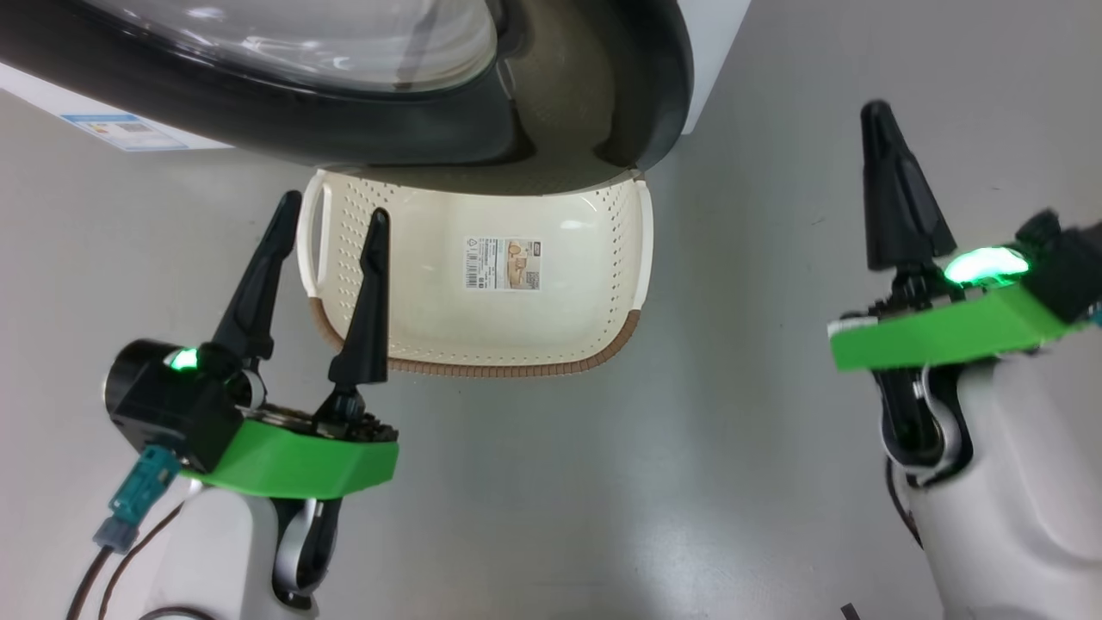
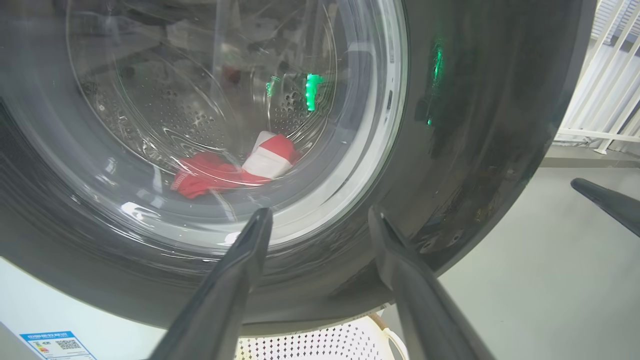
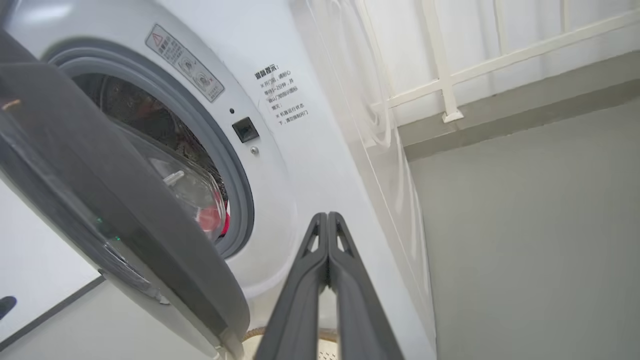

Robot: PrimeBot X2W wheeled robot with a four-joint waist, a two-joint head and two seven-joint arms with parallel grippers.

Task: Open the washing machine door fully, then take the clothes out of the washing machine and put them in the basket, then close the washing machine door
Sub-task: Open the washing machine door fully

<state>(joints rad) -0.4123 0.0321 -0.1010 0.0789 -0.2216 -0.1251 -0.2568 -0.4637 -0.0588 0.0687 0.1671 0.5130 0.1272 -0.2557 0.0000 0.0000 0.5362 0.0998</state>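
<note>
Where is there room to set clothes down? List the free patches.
Free: the basket near half, bare inside; the grey floor between basket and right gripper. Crowded: the washing machine door overhangs the basket's far end; left gripper fingers crowd its left rim.

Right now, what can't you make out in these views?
- Head view: the door covers the far rim of the basket.
- Left wrist view: glare on the door glass blurs the clothes; how many, cannot tell.
- Right wrist view: the door blocks most of the drum.
- Head view: the basket label print is too small to read.
</note>
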